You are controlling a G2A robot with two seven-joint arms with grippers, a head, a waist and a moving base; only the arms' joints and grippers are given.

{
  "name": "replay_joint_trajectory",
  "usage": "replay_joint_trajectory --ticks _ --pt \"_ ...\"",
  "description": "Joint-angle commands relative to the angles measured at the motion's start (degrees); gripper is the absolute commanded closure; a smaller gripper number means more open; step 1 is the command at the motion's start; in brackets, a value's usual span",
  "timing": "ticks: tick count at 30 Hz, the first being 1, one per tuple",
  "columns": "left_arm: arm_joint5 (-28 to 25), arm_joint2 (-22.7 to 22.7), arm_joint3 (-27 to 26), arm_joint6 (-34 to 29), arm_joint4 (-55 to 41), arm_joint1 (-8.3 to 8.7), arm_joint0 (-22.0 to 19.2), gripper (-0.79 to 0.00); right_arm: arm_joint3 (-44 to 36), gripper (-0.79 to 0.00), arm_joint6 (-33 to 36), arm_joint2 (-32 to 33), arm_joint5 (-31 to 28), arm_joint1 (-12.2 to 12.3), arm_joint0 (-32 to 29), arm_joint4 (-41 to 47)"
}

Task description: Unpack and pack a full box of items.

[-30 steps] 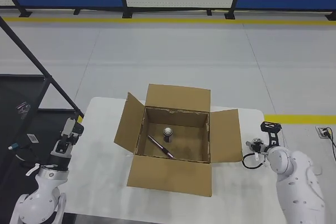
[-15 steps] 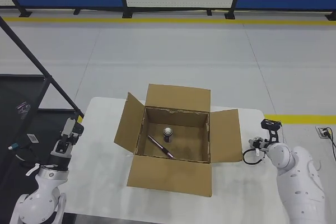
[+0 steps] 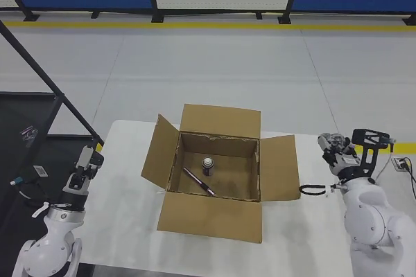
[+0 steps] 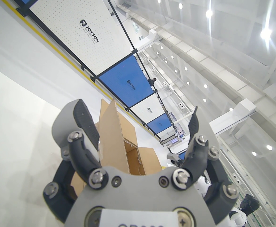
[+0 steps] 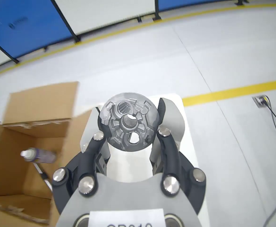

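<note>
White counter: open box at its middle, bottle and pen inside. My right end effector grips a grey metal disc by the right edge; my left end effector is wide at the left edge.

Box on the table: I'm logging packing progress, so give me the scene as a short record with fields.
Box: open, flaps spread, on the table
Inside: a bottle and a pen on its floor
Right gripper: shut on a round metal part, outside the box
Left gripper: open, empty, away from the box
</note>
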Motion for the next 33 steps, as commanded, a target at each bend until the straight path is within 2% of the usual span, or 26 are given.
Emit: replay_joint_trajectory --ticks 1,4,6,9,15,20,29,31,33 --pt "0.00 0.00 0.00 0.00 0.00 0.00 0.00 -0.785 -5.61 0.000 -0.92 -4.07 -1.80 -0.12 -1.66 -1.35" --pt "0.00 0.00 0.00 0.00 0.00 0.00 0.00 -0.785 -6.32 0.000 2.03 -10.97 -5.89 -0.20 -0.43 -3.84" --pt "0.00 0.00 0.00 0.00 0.00 0.00 0.00 -0.785 -3.50 0.000 5.42 -16.05 -7.65 -0.37 2.45 -6.47" --pt "0.00 0.00 0.00 0.00 0.00 0.00 0.00 -0.785 5.15 0.000 10.84 -24.50 -7.67 -1.15 9.15 -11.74" --pt "0.00 0.00 0.00 0.00 0.00 0.00 0.00 -0.785 23.26 0.000 15.46 -35.99 -3.88 -3.90 20.77 -12.39" --pt "0.00 0.00 0.00 0.00 0.00 0.00 0.00 -0.785 36.40 0.000 17.13 -40.23 -0.61 -6.21 27.87 -9.67" --pt "0.00 0.00 0.00 0.00 0.00 0.00 0.00 -0.785 53.35 -0.003 16.99 -43.91 -0.43 -9.41 35.50 -4.81" --pt "0.00 0.00 0.00 0.00 0.00 0.00 0.00 -0.785 55.50 -0.083 16.48 -44.20 -0.65 -9.88 36.42 -4.02" --pt "0.00 0.00 0.00 0.00 0.00 0.00 0.00 -0.785 57.89 -0.222 15.85 -44.53 -0.91 -10.45 37.33 -3.15"
